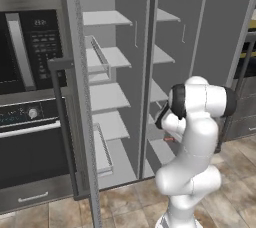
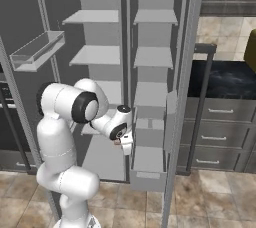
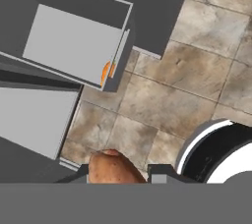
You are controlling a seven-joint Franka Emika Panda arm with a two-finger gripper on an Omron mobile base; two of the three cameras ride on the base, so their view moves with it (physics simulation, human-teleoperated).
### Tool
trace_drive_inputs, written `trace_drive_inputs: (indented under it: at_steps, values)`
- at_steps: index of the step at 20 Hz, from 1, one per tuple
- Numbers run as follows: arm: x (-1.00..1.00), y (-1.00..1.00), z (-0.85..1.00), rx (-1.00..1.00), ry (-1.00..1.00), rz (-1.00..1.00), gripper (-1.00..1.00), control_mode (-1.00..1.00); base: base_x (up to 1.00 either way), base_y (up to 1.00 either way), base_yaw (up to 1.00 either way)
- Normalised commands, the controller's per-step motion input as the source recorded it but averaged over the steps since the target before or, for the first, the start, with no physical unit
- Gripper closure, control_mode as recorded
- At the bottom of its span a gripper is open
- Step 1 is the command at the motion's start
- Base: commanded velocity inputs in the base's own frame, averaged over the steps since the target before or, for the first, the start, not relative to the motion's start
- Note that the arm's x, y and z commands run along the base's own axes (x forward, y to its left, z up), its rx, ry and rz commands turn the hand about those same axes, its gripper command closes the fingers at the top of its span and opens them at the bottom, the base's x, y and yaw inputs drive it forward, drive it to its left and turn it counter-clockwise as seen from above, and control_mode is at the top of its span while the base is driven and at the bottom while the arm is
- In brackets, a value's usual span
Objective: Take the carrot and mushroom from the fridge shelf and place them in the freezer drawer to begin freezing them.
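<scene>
Fingers (image 3: pixel 118 176) in the hand view are nearly closed on a brown mushroom (image 3: pixel 114 168), with the carrot (image 3: pixel 105 72) lying inside the open freezer drawer (image 3: pixel 74 43) against its wall, above tiled floor (image 3: pixel 187 80). From the right base view, the fingers (image 2: pixel 123 143) hang just beside the pulled-out freezer drawer (image 2: pixel 148 172), below a fridge shelf (image 2: pixel 153 56). From the left base view, the arm (image 1: pixel 195 137) covers the hand before the open fridge.

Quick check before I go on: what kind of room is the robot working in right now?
A rendered home kitchen, it seems: an open fridge with pale shelves and a pulled-out freezer drawer, a built-in oven beside it, and a dark countertop over drawer cabinets.
</scene>
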Motion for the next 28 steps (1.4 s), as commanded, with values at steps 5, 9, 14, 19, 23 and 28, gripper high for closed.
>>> trace_drive_inputs:
  at_steps: [5,9,14,19,23,28]
  values:
    - [0.33,0.0,-0.42,0.0,0.05,0.0,1.0,-1.0,0.0,0.0,0.0]
    - [0.17,0.0,-0.6,0.0,0.02,0.0,1.0,-1.0,0.0,0.0,0.0]
    - [0.03,-0.06,-0.64,0.0,0.0,0.0,1.0,-1.0,0.0,0.0,0.0]
    - [0.0,-0.35,-0.45,0.0,0.0,-0.02,1.0,-1.0,0.0,0.0,0.0]
    - [0.03,-0.34,-0.44,0.01,0.0,-0.02,1.0,-1.0,0.0,0.0,0.0]
    - [0.08,-0.18,-0.44,0.0,0.01,-0.01,1.0,-1.0,0.0,0.0,0.0]
